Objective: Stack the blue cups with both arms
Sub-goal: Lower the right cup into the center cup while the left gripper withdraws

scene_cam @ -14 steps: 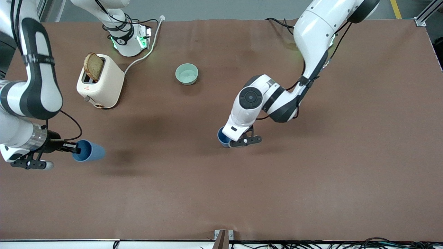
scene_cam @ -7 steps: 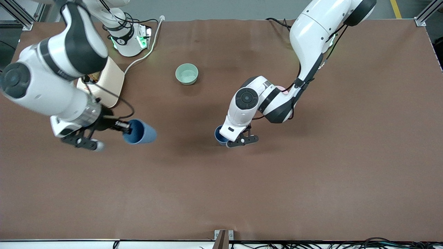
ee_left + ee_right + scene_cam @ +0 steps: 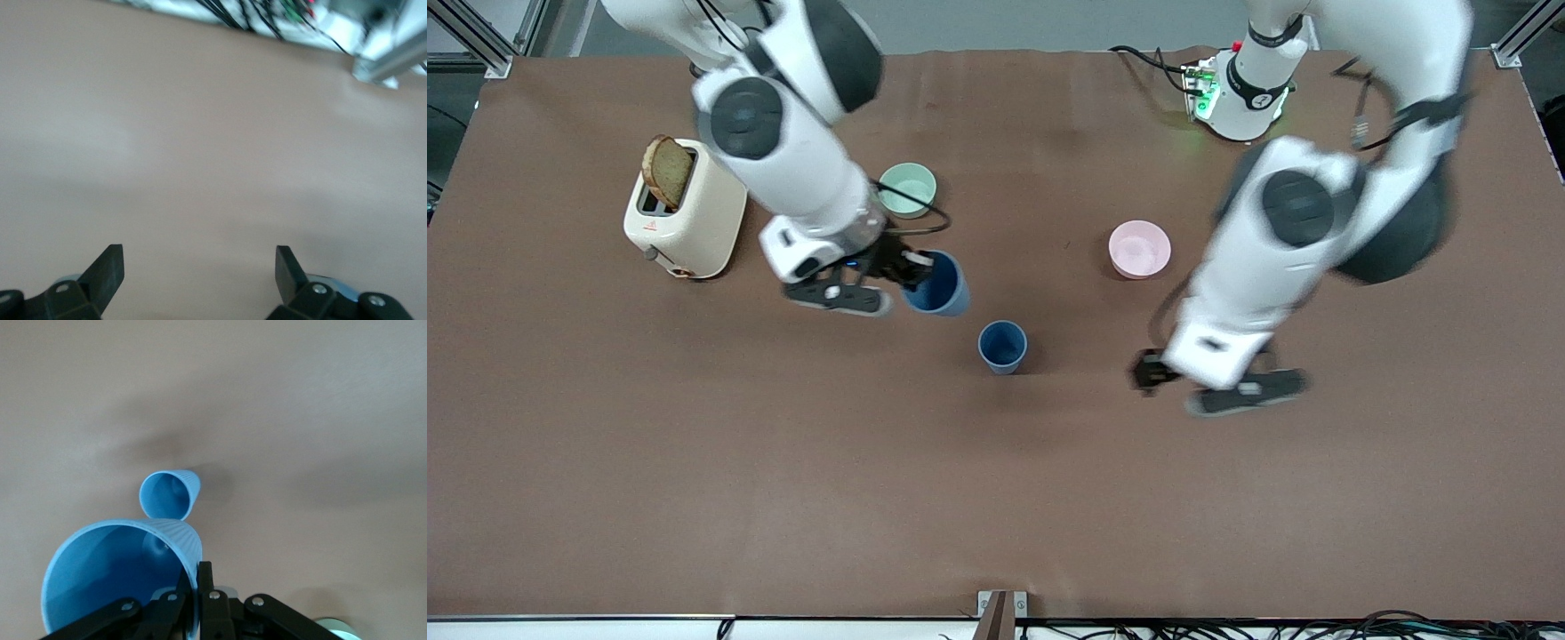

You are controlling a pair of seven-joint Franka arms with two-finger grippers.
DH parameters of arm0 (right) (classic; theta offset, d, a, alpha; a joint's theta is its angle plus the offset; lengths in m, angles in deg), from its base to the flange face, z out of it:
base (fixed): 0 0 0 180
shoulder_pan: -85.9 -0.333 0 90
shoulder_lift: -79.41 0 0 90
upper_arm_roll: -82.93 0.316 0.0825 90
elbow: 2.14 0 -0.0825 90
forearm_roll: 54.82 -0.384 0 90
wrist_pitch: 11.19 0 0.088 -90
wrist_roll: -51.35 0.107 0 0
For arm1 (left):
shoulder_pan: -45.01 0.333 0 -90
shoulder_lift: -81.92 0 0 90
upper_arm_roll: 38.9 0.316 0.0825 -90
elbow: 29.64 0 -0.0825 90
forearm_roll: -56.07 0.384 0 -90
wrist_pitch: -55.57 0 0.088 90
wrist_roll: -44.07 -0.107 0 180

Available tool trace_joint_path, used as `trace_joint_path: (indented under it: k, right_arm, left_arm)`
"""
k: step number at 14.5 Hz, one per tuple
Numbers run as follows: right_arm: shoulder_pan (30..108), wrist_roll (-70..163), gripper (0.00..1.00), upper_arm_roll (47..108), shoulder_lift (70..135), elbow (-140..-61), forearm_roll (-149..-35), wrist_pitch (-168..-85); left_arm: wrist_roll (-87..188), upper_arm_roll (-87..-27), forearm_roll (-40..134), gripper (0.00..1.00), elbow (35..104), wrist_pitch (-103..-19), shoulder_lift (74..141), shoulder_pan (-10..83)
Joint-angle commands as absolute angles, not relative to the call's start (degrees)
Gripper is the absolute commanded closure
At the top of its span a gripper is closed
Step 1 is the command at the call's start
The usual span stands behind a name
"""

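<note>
One blue cup [image 3: 1002, 346] stands upright on the brown table, alone and touched by nothing; it also shows in the right wrist view [image 3: 170, 495]. My right gripper [image 3: 913, 268] is shut on the rim of the second blue cup [image 3: 943, 284], which hangs tilted over the table between the pale green bowl and the standing cup. In the right wrist view the fingers [image 3: 205, 577] pinch the held cup's [image 3: 113, 577] wall. My left gripper [image 3: 1149, 372] is open and empty over bare table beside the standing cup, toward the left arm's end; its wrist view [image 3: 199, 257] shows only table between the fingers.
A cream toaster [image 3: 694, 222] with a bread slice [image 3: 667, 171] stands toward the right arm's end. A pale green bowl [image 3: 907, 189] sits close to the right arm's wrist. A pink bowl [image 3: 1139, 249] sits beside the left arm.
The right arm swung its cup from the right arm's end toward the middle. The left gripper let go of the standing cup and drew away toward the left arm's end, uncovering the pink bowl.
</note>
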State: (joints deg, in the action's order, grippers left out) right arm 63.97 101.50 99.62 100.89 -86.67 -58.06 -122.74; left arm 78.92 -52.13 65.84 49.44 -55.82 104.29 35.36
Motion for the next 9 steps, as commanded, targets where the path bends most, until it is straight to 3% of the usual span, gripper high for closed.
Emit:
trace_joint_path:
  k: [1, 9]
  right_arm:
    - [60.52, 106.45, 0.99, 99.37, 107.43, -84.15, -55.01, -127.63]
    - [57.95, 107.34, 0.99, 99.37, 112.28, -84.05, -47.61, -131.77]
  left_arm:
    - [70.11, -53.13, 65.21, 0.00, 52.10, -51.76, 97.84, 43.22]
    - [58.33, -52.78, 60.23, 0.00, 52.54, -35.07, 85.71, 49.48]
